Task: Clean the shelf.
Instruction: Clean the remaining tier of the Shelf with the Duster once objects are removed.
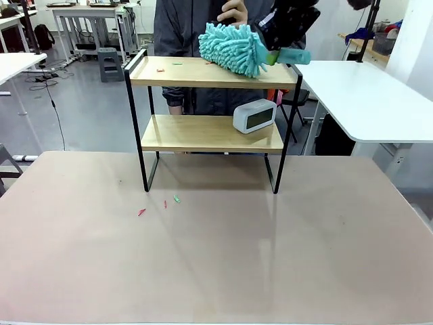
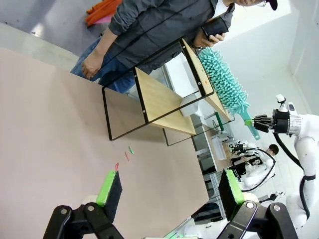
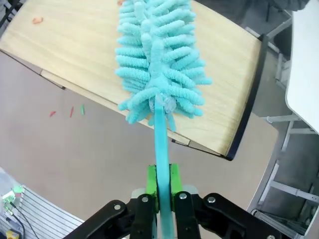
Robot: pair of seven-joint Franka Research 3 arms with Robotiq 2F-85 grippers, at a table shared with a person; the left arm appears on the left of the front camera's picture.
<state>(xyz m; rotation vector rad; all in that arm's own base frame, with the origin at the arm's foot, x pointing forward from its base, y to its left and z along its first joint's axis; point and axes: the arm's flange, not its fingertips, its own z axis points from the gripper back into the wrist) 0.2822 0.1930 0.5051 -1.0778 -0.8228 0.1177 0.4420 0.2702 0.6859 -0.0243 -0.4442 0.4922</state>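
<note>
The shelf stands at the table's far middle, with two wooden boards in a black frame. A fluffy turquoise duster lies on the right half of the top board, and my right gripper is shut on its handle. The right wrist view shows the gripper clamping the handle, with the duster head on the top board. Small red and green scraps lie on the top board's left part. My left gripper hangs open over the table, far from the shelf.
A white digital clock sits on the lower board at the right. Coloured scraps lie on the tan table in front of the shelf's left leg. A person stands right behind the shelf. A white table stands at the right.
</note>
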